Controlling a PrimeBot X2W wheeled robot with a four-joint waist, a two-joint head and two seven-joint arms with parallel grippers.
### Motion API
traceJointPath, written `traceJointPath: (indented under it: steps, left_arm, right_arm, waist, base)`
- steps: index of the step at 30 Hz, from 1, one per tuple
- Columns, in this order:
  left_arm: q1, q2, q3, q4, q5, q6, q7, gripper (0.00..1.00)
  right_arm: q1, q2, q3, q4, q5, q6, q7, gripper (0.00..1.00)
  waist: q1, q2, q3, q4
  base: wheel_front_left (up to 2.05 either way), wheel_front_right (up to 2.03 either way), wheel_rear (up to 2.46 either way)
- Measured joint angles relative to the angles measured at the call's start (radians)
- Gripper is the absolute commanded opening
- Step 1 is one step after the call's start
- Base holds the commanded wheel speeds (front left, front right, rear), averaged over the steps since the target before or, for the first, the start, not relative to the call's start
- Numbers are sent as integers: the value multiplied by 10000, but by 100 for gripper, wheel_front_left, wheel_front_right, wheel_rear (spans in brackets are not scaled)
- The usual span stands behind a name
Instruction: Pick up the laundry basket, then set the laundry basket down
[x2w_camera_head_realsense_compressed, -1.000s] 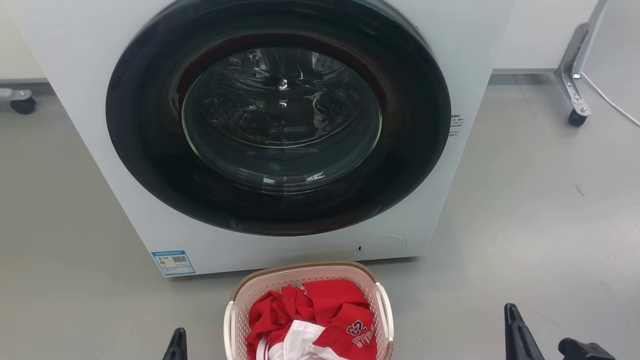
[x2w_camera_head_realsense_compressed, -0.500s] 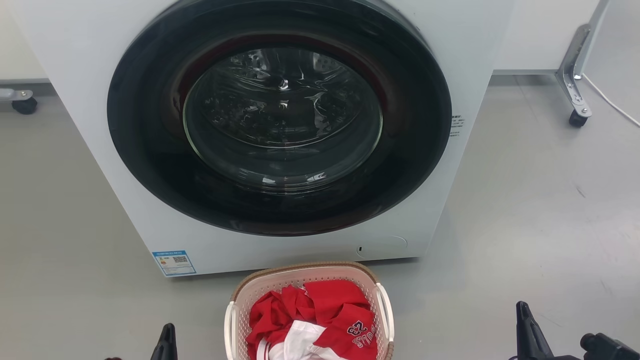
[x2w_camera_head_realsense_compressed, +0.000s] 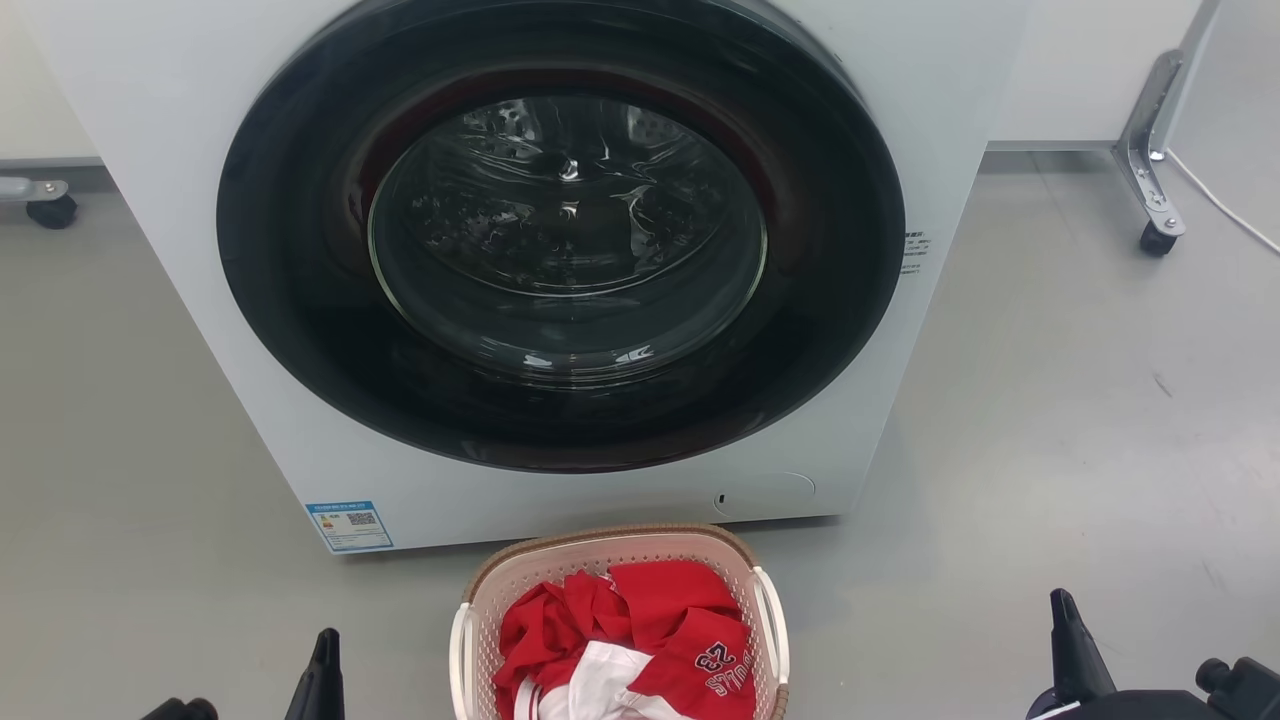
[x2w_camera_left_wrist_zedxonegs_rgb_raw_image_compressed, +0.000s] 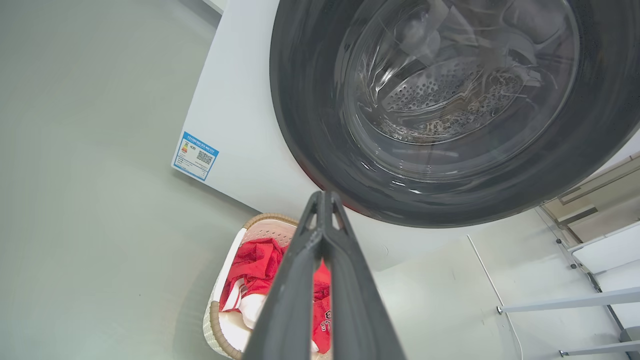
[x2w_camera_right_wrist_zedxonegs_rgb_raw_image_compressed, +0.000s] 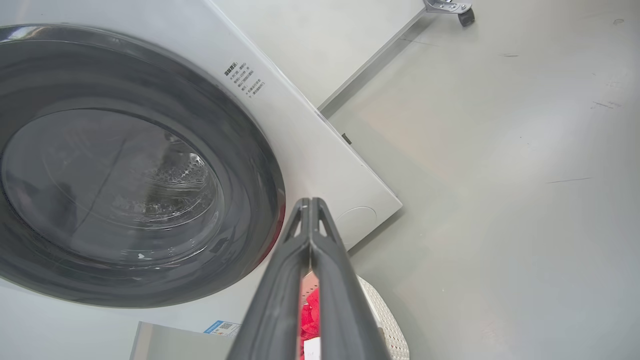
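The laundry basket (x2w_camera_head_realsense_compressed: 618, 555), cream perforated plastic with a brown woven rim and white side handles, stands on the grey floor just before the washing machine, at the head view's bottom centre. It holds red and white clothes (x2w_camera_head_realsense_compressed: 640, 630). My left gripper (x2w_camera_head_realsense_compressed: 322, 665) is shut and sits left of the basket, apart from it. Well off to the basket's right is my right gripper (x2w_camera_head_realsense_compressed: 1065, 630), also shut and holding nothing. In the left wrist view the shut left gripper (x2w_camera_left_wrist_zedxonegs_rgb_raw_image_compressed: 324, 197) points over the laundry basket (x2w_camera_left_wrist_zedxonegs_rgb_raw_image_compressed: 235, 265). Beside my right gripper (x2w_camera_right_wrist_zedxonegs_rgb_raw_image_compressed: 310, 202) a bit of the laundry basket (x2w_camera_right_wrist_zedxonegs_rgb_raw_image_compressed: 387, 320) shows.
A white front-loading washing machine (x2w_camera_head_realsense_compressed: 560, 260) with a closed round dark door stands right behind the basket. A wheeled metal leg (x2w_camera_head_realsense_compressed: 1150, 150) and a white cable (x2w_camera_head_realsense_compressed: 1225, 205) are at the far right, another caster (x2w_camera_head_realsense_compressed: 45, 210) at the far left. Grey floor lies on both sides.
Both grippers have moved outward, away from the basket: the left one further left, the right one further right. The basket has stayed where it was.
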Motion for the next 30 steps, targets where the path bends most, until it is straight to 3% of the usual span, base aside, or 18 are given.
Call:
traceJointPath:
  steps: [30]
  left_arm:
    - [-886,-249,920,573,-4380,-713,1070,0]
  right_arm:
    - [-607,79,-1045,573,4464,777,1058,0]
  waist:
    - [0,0,-32,39]
  base:
    - [0,0,0]
